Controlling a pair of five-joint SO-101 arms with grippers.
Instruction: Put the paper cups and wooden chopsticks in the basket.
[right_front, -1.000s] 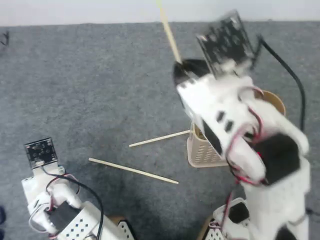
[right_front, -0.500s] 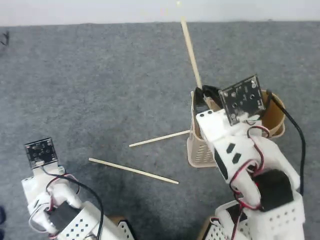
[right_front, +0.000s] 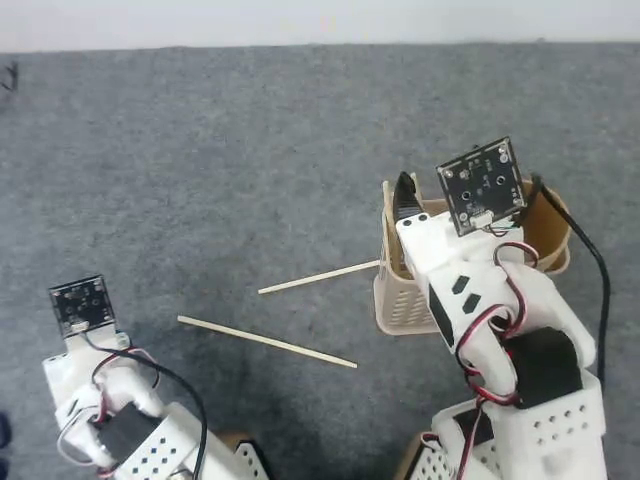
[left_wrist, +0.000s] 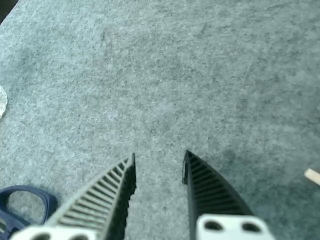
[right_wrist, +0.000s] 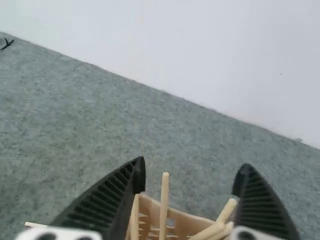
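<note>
Left gripper (left_wrist: 159, 156): fingers spread, empty, over the grey carpet (right_front: 200, 150). Two chopsticks (right_front: 267, 341) lie on the carpet beside the basket (right_front: 400, 312). Right gripper (right_wrist: 192, 164): fingers spread, above the basket, which holds more sticks (right_wrist: 164, 200). A white wall (right_wrist: 200, 50) stands behind.

Soft, even light on my tabletop (right_front: 200, 150); a faint shadow lies just beside my left end effector (left_wrist: 159, 156).

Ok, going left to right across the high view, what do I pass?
left arm → longer chopstick → shorter chopstick → basket → paper cup
</note>
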